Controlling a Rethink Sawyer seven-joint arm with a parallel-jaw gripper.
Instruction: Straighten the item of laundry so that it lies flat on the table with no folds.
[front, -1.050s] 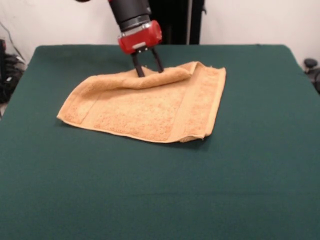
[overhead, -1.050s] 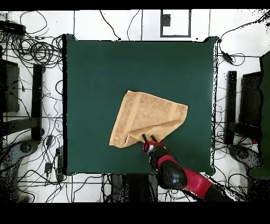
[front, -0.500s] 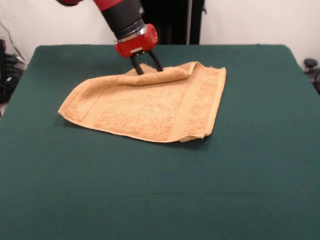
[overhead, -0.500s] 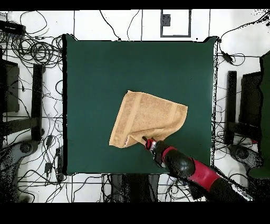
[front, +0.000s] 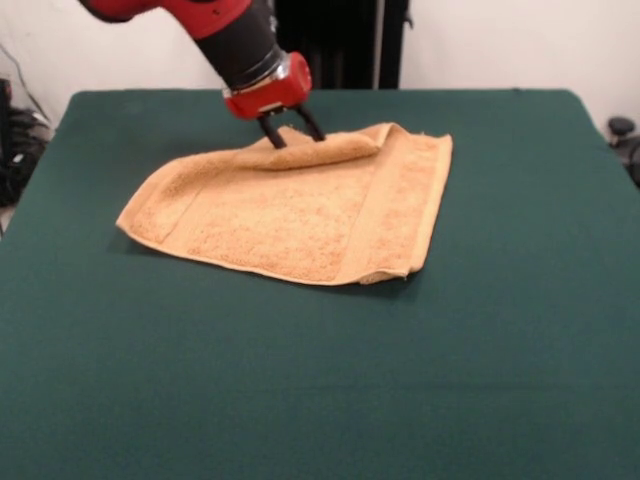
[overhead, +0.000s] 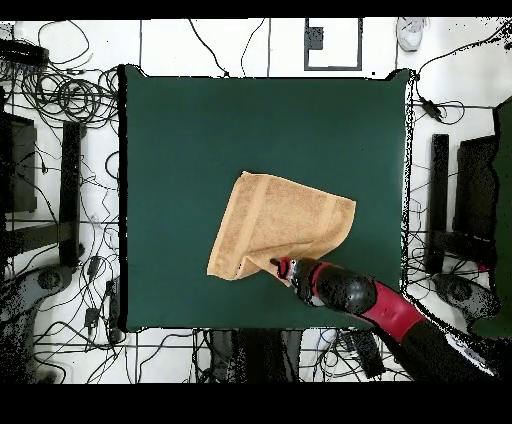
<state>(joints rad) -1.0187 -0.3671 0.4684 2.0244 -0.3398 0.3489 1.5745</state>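
One towel is spread below the claw on the counter, far edge folded over; claw tilted, prongs spread at that fold.

My claw tips are hidden behind the towel fold; grip open. My arm is cut off by the top edge.

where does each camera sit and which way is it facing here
Front view: sits low across the table, facing the towel; the red and black arm and its tool come down from the top.
Overhead view: hangs above, looking straight down at the table; the arm enters from the bottom right.
Shared: both show the tool at the towel's folded edge.
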